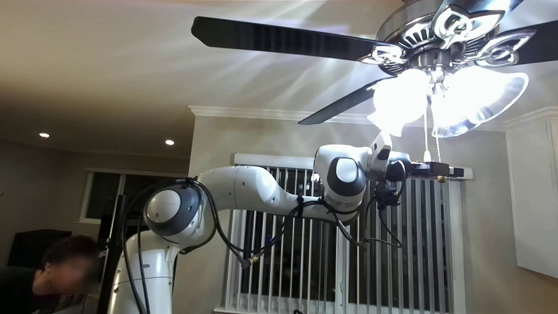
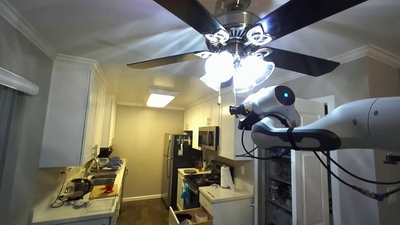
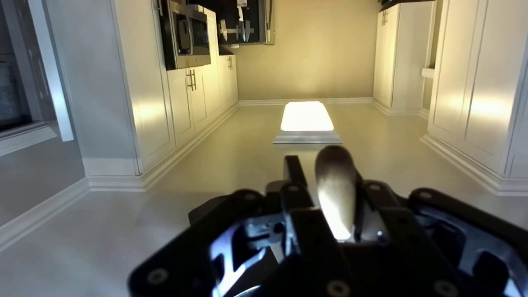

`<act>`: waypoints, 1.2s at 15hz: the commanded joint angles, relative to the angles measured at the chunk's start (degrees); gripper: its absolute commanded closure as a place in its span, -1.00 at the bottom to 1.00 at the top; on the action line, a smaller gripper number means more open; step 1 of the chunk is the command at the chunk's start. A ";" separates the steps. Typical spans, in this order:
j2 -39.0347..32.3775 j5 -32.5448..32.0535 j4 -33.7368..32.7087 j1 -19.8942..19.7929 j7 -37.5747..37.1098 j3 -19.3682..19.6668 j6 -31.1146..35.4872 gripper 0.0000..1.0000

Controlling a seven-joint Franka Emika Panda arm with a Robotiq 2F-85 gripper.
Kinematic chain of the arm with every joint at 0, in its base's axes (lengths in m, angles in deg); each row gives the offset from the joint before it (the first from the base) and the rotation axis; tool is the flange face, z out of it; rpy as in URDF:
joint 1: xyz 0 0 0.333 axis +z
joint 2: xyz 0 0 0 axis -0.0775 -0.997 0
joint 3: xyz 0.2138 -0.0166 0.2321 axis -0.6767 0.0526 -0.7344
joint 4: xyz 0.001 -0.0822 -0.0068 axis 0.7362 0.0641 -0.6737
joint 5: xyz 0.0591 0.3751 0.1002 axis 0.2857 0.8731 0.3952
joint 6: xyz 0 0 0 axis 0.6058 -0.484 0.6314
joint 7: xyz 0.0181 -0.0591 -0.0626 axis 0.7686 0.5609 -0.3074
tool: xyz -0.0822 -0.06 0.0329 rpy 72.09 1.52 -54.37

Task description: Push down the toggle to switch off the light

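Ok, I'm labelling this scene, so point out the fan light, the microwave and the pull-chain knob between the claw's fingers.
Fan light (image 2: pixel 246 73): in an exterior view, on a glowing glass shade.
Microwave (image 2: pixel 208 138): in an exterior view, on its front.
Pull-chain knob (image 3: pixel 337 189): in the wrist view, on its middle.

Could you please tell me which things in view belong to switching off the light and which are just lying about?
For the job:
tool
pull-chain knob, between the tool's fingers in the wrist view
lit glass shades

Just lying about:
kettle
paper towel roll
blue cloth
wooden board
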 commanded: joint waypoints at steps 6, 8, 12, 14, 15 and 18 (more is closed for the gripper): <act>-0.09 0.88 1.83 3.67 3.71 3.11 -0.72 0.96; -0.10 0.27 2.88 3.16 4.40 2.81 -1.38 0.96; -0.35 -0.05 4.56 2.86 6.05 2.35 -2.12 0.96; -0.26 0.02 4.78 2.89 6.94 2.38 -2.06 0.96; -0.34 0.23 4.64 3.22 7.35 2.55 -2.15 0.96; -0.91 0.99 4.13 4.90 8.49 3.34 -2.38 0.36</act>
